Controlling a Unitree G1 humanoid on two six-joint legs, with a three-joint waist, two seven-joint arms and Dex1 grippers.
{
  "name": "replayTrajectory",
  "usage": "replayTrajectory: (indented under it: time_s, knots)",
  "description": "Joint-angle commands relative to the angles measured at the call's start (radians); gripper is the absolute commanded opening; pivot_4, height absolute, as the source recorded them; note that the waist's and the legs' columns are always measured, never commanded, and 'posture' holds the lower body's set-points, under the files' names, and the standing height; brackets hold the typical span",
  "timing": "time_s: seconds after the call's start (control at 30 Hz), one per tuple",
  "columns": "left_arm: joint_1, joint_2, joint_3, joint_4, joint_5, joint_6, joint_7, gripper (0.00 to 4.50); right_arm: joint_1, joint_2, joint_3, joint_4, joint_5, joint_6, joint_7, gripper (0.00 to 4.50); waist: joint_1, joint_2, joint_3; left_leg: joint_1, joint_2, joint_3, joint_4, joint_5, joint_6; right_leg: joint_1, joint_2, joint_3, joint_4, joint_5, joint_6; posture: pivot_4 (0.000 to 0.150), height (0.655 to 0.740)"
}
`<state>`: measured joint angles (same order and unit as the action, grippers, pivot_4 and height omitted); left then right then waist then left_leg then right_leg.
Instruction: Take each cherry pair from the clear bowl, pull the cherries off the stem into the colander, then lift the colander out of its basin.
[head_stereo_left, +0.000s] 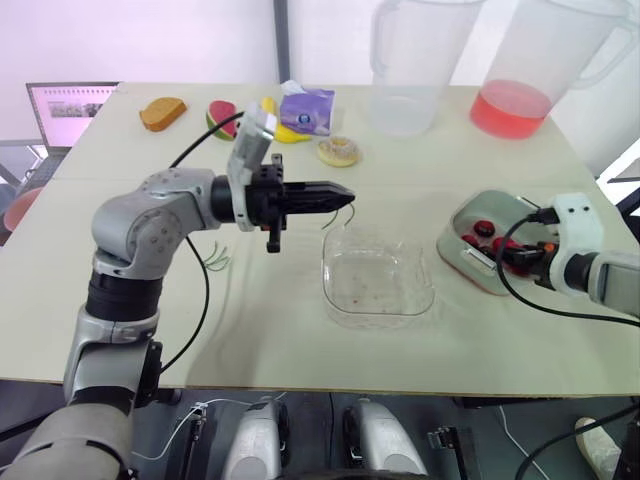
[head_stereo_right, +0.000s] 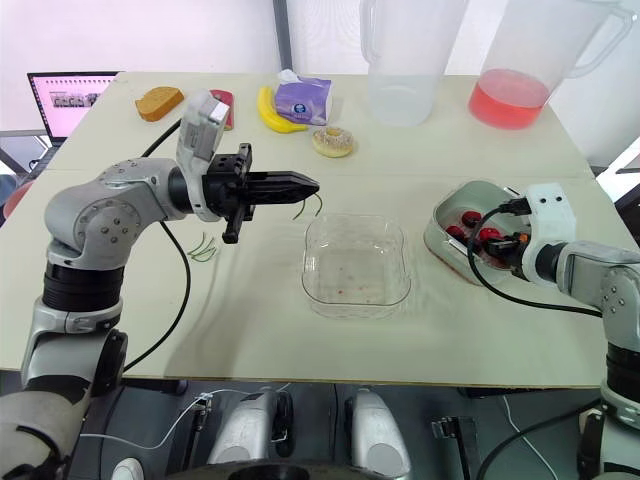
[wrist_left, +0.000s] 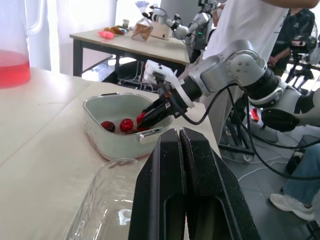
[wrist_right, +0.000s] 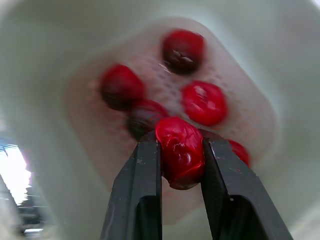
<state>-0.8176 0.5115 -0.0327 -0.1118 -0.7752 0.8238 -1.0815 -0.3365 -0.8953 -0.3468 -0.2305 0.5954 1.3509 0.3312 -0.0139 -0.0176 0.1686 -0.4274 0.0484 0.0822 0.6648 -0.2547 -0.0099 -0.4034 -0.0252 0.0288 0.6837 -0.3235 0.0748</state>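
Observation:
The clear bowl sits mid-table holding only red smears. My left gripper hovers above its far left corner, shut on a thin green stem that hangs from the tips. At the right stands the pale grey-green colander in its basin, with several red cherries inside. My right gripper reaches down into the colander, shut on one red cherry held just above the others.
Loose green stems lie on the table left of the bowl. At the back stand a clear pitcher and a pitcher of red liquid, with a purple pack, banana, donut and bread. A laptop is far left.

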Motion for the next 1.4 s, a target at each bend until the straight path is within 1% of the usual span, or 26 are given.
replayTrajectory:
  time_s: [0.03,0.13,0.2,0.23,0.3,0.4,0.43,0.63,0.7,0.73,0.77,0.83,0.87,0.9,0.97,1.07,1.17,1.23,1.33,1.4]
  knots:
    - [0.000,0.009,0.018,-0.032,-0.010,-0.004,0.002,0.00,-0.011,-0.022,0.002,-0.005,-0.023,-0.015,0.019,0.58,0.000,0.000,0.000,0.000,0.000,0.000,0.000,0.000,0.000,0.000,0.000,0.000,0.000,0.000,0.000,0.150,0.7400]
    - [0.001,0.010,0.019,-0.031,-0.010,-0.004,0.004,0.00,-0.025,-0.011,-0.003,-0.008,-0.026,-0.008,0.023,0.58,0.000,0.000,0.000,0.000,0.000,0.000,0.000,0.000,0.000,0.000,0.000,0.000,0.000,0.000,0.000,0.150,0.7400]
    - [0.001,0.011,0.020,-0.030,-0.010,-0.004,0.004,0.00,-0.036,-0.001,-0.011,-0.013,-0.028,-0.002,0.022,1.57,0.000,0.000,0.000,0.000,0.000,0.000,0.000,0.000,0.000,0.000,0.000,0.000,0.000,0.000,0.000,0.150,0.7400]
    - [0.001,0.011,0.020,-0.030,-0.010,-0.004,0.004,0.00,-0.039,0.000,-0.012,-0.017,-0.029,0.001,0.022,1.82,0.000,0.000,0.000,0.000,0.000,0.000,0.000,0.000,0.000,0.000,0.000,0.000,0.000,0.000,0.000,0.150,0.7400]
    - [0.000,0.012,0.020,-0.029,-0.010,-0.004,0.004,0.00,-0.054,0.011,-0.026,-0.028,-0.028,0.006,0.017,2.73,0.000,0.000,0.000,0.000,0.000,0.000,0.000,0.000,0.000,0.000,0.000,0.000,0.000,0.000,0.000,0.150,0.7400]
    - [-0.001,0.013,0.021,-0.027,-0.010,-0.004,0.003,0.00,-0.075,0.018,-0.043,-0.049,-0.025,0.012,0.011,4.32,0.000,0.000,0.000,0.000,0.000,0.000,0.000,0.000,0.000,0.000,0.000,0.000,0.000,0.000,0.000,0.150,0.7400]
    - [-0.002,0.013,0.020,-0.026,-0.010,-0.004,0.002,0.00,-0.082,0.019,-0.050,-0.056,-0.025,0.015,0.009,4.45,0.000,0.000,0.000,0.000,0.000,0.000,0.000,0.000,0.000,0.000,0.000,0.000,0.000,0.000,0.000,0.150,0.7400]
    - [-0.004,0.014,0.019,-0.019,-0.007,-0.006,-0.002,0.00,-0.148,0.021,-0.120,-0.156,0.027,0.044,0.038,4.45,0.000,0.000,0.000,0.000,0.000,0.000,0.000,0.000,0.000,0.000,0.000,0.000,0.000,0.000,0.000,0.150,0.7400]
    - [-0.003,0.015,0.017,-0.018,-0.003,-0.009,-0.002,0.00,-0.142,0.022,-0.149,-0.193,0.060,0.028,0.075,4.45,0.000,0.000,0.000,0.000,0.000,0.000,0.000,0.000,0.000,0.000,0.000,0.000,0.000,0.000,0.000,0.150,0.7400]
    - [-0.003,0.016,0.018,-0.018,-0.001,-0.009,-0.001,0.00,-0.125,0.025,-0.164,-0.223,0.084,-0.019,0.119,4.45,0.000,0.000,0.000,0.000,0.000,0.000,0.000,0.000,0.000,0.000,0.000,0.000,0.000,0.000,0.000,0.150,0.7400]
    - [-0.002,0.016,0.019,-0.018,-0.001,-0.009,0.002,0.00,-0.097,0.043,-0.185,-0.279,0.129,-0.086,0.187,4.45,0.002,0.000,0.000,0.000,0.000,0.000,0.000,0.000,0.000,0.000,0.000,0.000,0.000,0.000,0.000,0.150,0.7400]
    - [0.000,0.016,0.023,-0.019,0.000,-0.010,0.011,0.00,-0.083,0.133,-0.282,-0.337,0.302,-0.117,0.259,4.45,0.001,0.000,0.000,0.000,0.000,-0.001,0.000,0.000,0.000,0.000,0.000,-0.001,0.000,0.000,0.000,0.150,0.7400]
    - [0.000,0.016,0.023,-0.019,0.000,-0.010,0.013,0.00,-0.078,0.158,-0.311,-0.346,0.352,-0.118,0.267,4.45,0.000,0.000,0.000,0.000,0.001,-0.001,0.000,0.000,0.000,0.001,0.000,-0.001,-0.001,0.000,0.000,0.150,0.7400]
    - [0.001,0.016,0.024,-0.019,0.000,-0.010,0.017,0.00,-0.049,0.158,-0.318,-0.359,0.368,-0.139,0.292,4.45,0.000,0.000,0.000,0.000,0.001,-0.002,0.000,0.000,0.000,0.001,0.000,-0.001,-0.001,0.000,0.000,0.150,0.7400]
    - [0.001,0.018,0.025,-0.021,0.002,-0.010,0.021,0.00,0.032,0.133,-0.293,-0.399,0.371,-0.198,0.368,4.45,0.004,0.000,0.000,0.000,0.000,-0.001,0.000,0.000,0.000,0.001,0.000,-0.001,0.000,0.000,0.000,0.150,0.7400]
    - [0.002,0.022,0.031,-0.025,-0.002,-0.003,0.032,0.00,0.084,0.110,-0.244,-0.437,0.419,-0.252,0.438,4.45,0.002,0.000,0.000,0.000,-0.001,-0.002,0.001,-0.001,0.001,0.003,-0.001,-0.003,-0.001,0.000,0.000,0.150,0.7400]
    - [0.024,0.033,0.039,-0.036,0.013,-0.001,0.072,0.00,0.088,0.052,-0.099,-0.464,0.342,-0.330,0.484,4.45,-0.006,0.000,0.000,0.001,0.000,-0.002,0.001,-0.001,0.001,0.003,-0.001,-0.002,-0.001,0.000,0.000,0.150,0.7400]
    - [0.047,0.034,0.049,-0.045,0.030,0.004,0.131,0.00,0.087,0.012,-0.019,-0.464,0.282,-0.379,0.499,4.45,-0.006,0.000,0.000,0.002,0.001,-0.003,0.001,-0.001,0.001,0.004,0.000,-0.002,-0.001,0.000,0.000,0.150,0.7400]
    - [0.079,0.038,0.073,-0.067,0.030,0.020,0.198,0.00,0.083,-0.015,0.039,-0.452,0.246,-0.418,0.496,4.45,-0.002,0.000,0.000,0.002,0.001,-0.003,0.000,-0.001,0.001,0.003,0.000,-0.002,-0.001,0.000,0.000,0.150,0.7400]
    - [0.139,0.066,0.133,-0.075,0.046,0.040,0.282,0.00,0.078,-0.039,0.071,-0.441,0.217,-0.431,0.497,4.45,0.000,-0.001,0.000,0.001,0.000,-0.003,0.001,-0.001,0.001,0.003,-0.001,-0.002,-0.001,0.000,0.000,0.150,0.7400]
